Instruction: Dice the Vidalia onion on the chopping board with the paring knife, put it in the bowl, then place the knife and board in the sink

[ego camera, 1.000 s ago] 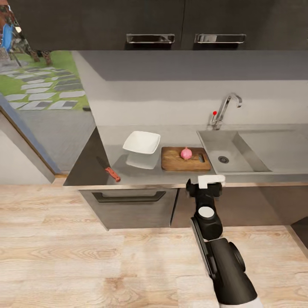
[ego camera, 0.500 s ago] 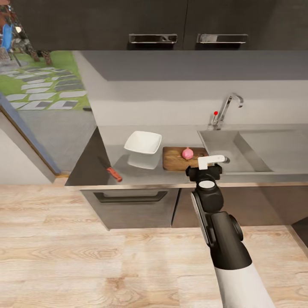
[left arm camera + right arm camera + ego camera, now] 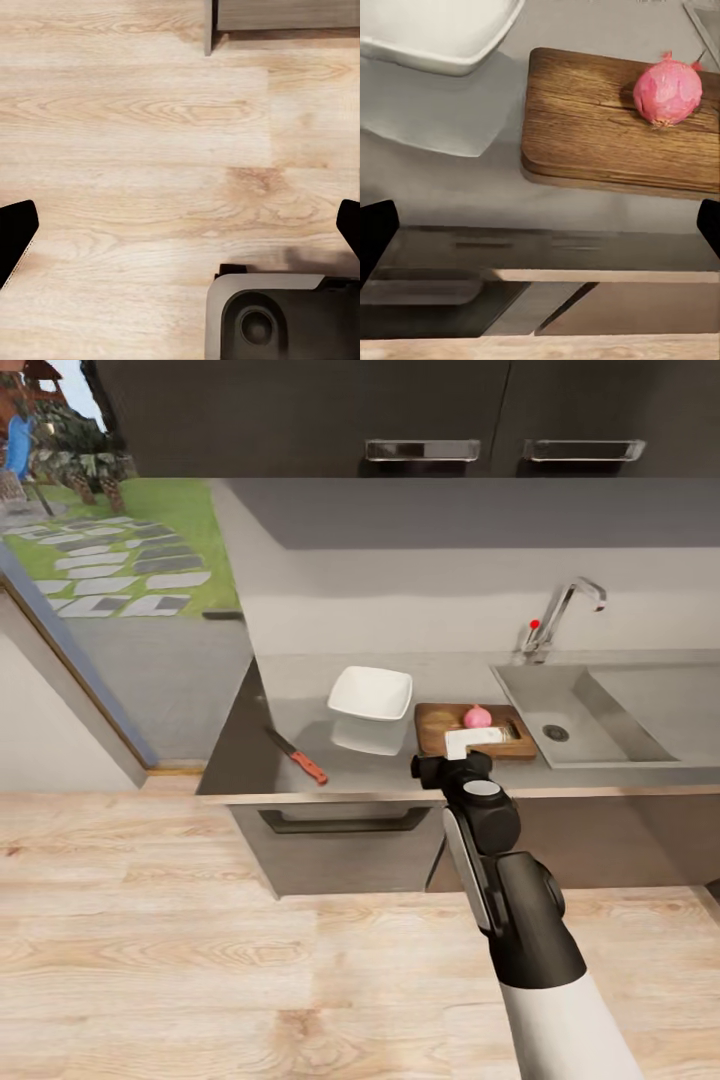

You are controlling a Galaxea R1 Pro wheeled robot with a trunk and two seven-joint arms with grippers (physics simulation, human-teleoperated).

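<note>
A pinkish Vidalia onion (image 3: 477, 716) (image 3: 668, 91) rests on the wooden chopping board (image 3: 437, 725) (image 3: 585, 127), which lies on the dark countertop (image 3: 290, 705) just left of the grey sink (image 3: 575, 710). The white square bowl (image 3: 371, 693) (image 3: 435, 30) stands left of the board. Farther left, the red-handled paring knife (image 3: 298, 756) lies near the counter's front edge. My right gripper (image 3: 455, 760) (image 3: 540, 232) hovers open at the counter edge in front of the board, holding nothing. My left gripper (image 3: 180, 232) is open above the wooden floor.
A chrome tap (image 3: 560, 615) with a red knob stands behind the sink. Dark wall cabinets (image 3: 420, 420) hang overhead, and a drawer front (image 3: 340, 830) sits under the counter. A glass door (image 3: 70, 610) at left faces the garden. My base (image 3: 285, 315) shows in the left wrist view.
The whole view has shifted, so the camera moved. My right arm has risen from below the counter edge and swung left, from the sink's front corner to the board's front.
</note>
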